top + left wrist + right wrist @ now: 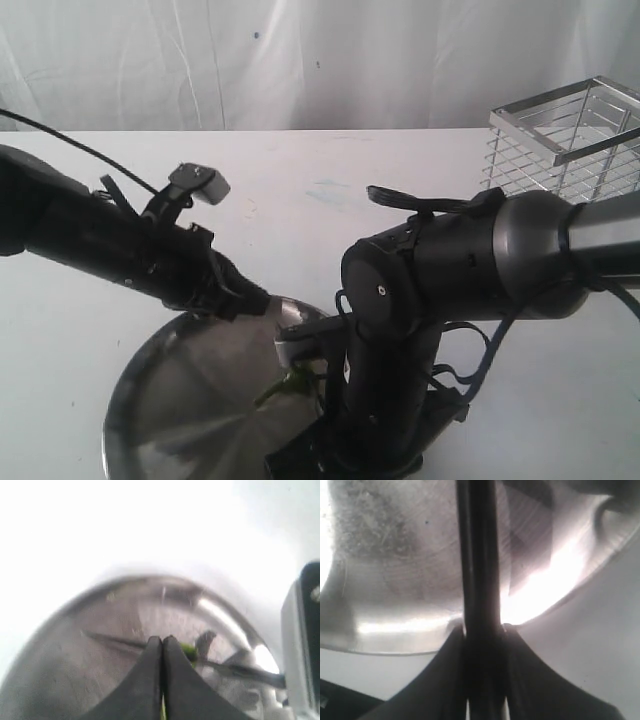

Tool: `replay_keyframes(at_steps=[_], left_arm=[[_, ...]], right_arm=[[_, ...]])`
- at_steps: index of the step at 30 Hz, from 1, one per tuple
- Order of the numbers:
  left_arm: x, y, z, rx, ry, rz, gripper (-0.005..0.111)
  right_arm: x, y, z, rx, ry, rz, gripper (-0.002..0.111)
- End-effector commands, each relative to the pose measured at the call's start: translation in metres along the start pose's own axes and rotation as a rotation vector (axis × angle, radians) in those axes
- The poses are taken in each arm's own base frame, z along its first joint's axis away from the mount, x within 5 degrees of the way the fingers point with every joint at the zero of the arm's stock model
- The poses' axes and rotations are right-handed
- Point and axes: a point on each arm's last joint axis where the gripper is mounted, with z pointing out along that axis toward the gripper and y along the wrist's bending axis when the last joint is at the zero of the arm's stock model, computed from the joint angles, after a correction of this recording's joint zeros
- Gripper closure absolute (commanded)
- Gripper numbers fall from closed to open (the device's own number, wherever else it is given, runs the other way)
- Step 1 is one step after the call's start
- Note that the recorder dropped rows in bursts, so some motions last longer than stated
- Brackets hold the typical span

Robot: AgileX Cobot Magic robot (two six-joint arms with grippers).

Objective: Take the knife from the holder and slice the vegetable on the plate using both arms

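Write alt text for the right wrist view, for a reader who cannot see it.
The right gripper clamps the knife, a slim dark bar running straight out from between its two black fingers. Behind it lies the shiny steel plate, with white table beyond its rim.

- The left arm (100, 240) reaches in from the left edge and slopes down toward the middle.
- The left gripper (162, 639) has its two dark fingers pressed flat together, tips touching.
- The right arm (500, 260) enters from the right, bends at a round joint and drops steeply downward.
- The right gripper (482, 630) has its fingers clamped on either side of the knife (479, 555).
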Motion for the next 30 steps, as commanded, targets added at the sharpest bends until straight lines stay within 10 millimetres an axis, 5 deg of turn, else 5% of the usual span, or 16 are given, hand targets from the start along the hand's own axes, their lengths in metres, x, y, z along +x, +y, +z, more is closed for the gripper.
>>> replay_keyframes(at_steps=[1, 10, 16, 30], left_arm=[[-0.018, -0.003, -0.019, -0.036, -0.102, -0.063, 0.107], [-0.011, 0.026, -0.041, -0.140, -0.108, -0.195, 0.107], [0.003, 0.015, -0.021, 0.103, -0.150, -0.082, 0.107], [0.022, 0.011, 0.016, 0.296, -0.282, -0.143, 0.107]], right_arm=[[0.009, -0.001, 0.005, -0.026, 0.113, -0.038, 0.108], [0.009, 0.001, 0.005, -0.042, 0.114, -0.028, 0.108], [0.010, 0.003, 0.005, -0.068, 0.119, -0.032, 0.108], [0.010, 0.003, 0.005, -0.070, 0.114, -0.033, 0.108]])
